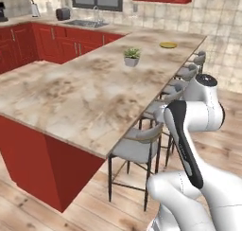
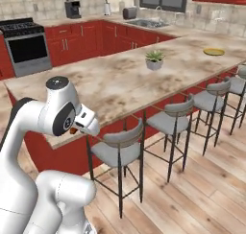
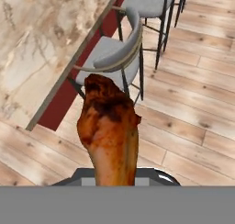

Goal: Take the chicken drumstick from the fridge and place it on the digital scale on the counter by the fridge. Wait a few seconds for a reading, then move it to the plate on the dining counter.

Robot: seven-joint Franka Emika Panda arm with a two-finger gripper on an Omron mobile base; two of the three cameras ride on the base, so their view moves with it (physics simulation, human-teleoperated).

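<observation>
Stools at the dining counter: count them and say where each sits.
4 in the right base view, lined along the counter's near edge: nearest stool, second, third, fourth cut by the frame; more may hide beyond.

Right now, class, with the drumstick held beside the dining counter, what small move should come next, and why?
Probably carry the chicken drumstick further along the dining counter toward the yellow plate. The jaws are shut on it over the floor by a stool, and the plate lies far down the counter, past the potted plant.

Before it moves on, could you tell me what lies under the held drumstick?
Under the drumstick are wooden floor and a grey stool by the dining counter. The drumstick hides the gripper's fingertips.
</observation>
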